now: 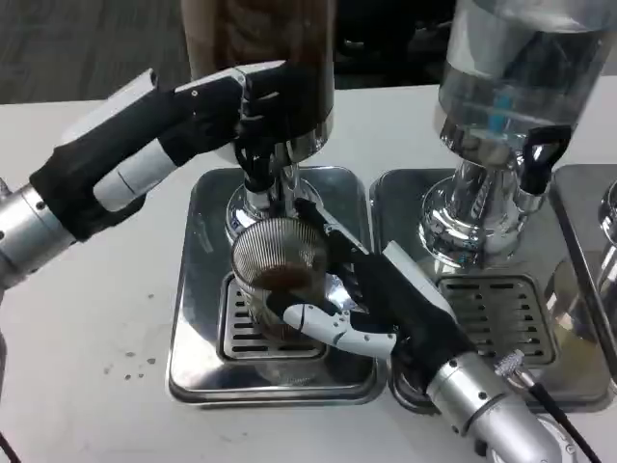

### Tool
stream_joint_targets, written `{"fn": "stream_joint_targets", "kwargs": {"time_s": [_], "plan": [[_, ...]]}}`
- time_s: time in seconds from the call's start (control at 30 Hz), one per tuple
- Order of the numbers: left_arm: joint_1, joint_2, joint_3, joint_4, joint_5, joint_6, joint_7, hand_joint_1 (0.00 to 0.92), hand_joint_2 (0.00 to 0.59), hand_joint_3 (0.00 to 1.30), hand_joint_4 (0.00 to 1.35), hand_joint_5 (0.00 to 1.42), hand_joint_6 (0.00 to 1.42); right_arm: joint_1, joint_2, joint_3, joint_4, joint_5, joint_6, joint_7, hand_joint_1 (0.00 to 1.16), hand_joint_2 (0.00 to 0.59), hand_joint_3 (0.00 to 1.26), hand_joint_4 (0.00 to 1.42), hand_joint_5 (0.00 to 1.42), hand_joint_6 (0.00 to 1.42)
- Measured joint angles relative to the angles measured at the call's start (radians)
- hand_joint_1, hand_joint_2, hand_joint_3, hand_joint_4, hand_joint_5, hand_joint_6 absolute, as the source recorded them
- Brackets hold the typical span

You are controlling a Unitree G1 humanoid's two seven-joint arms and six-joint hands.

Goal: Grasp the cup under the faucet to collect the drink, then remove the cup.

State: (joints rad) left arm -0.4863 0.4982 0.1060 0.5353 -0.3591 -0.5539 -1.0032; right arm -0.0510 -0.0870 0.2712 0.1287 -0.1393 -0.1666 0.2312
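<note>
Ribbed clear cup (280, 265) with some brown drink sits on the shiny metal drip tray (198, 289), under the left dispenser's faucet (258, 178). Right hand (371, 304) fingers wrap it; left hand (227, 111) fingers are spread open at the tap, which they mostly hide.

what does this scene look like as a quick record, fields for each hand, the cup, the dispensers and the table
left hand: up at the tap of the dark drink dispenser, fingers on it
right hand: holds the cup from its right side
cup: ribbed, clear, upright on the drip tray under the tap, a little brown drink at the bottom
second dispenser: clear liquid, black tap handle, on its own tray to the right
table: white, a few small brown spots left of the tray
</note>
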Motion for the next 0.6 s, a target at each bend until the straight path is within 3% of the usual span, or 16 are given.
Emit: {"fn": "stream_joint_targets", "kwargs": {"time_s": [0.23, 0.6], "plan": [[0.007, 0.000, 0.029, -0.064, -0.031, 0.014, 0.000, 0.000, 0.049, 0.20, 0.12, 0.15, 0.08, 0.000, 0.000, 0.000, 0.001, 0.000, -0.003, 0.000, 0.63, 0.264, 0.02, 0.00, 0.00, 0.05], [0.147, 0.000, 0.115, -0.235, -0.116, 0.077, 0.008, 0.000, 0.049, 0.23, 0.16, 0.19, 0.12, -0.003, -0.001, -0.001, 0.013, 0.001, -0.014, 0.002, 0.63, 0.266, 0.03, 0.00, 0.00, 0.05]]}}
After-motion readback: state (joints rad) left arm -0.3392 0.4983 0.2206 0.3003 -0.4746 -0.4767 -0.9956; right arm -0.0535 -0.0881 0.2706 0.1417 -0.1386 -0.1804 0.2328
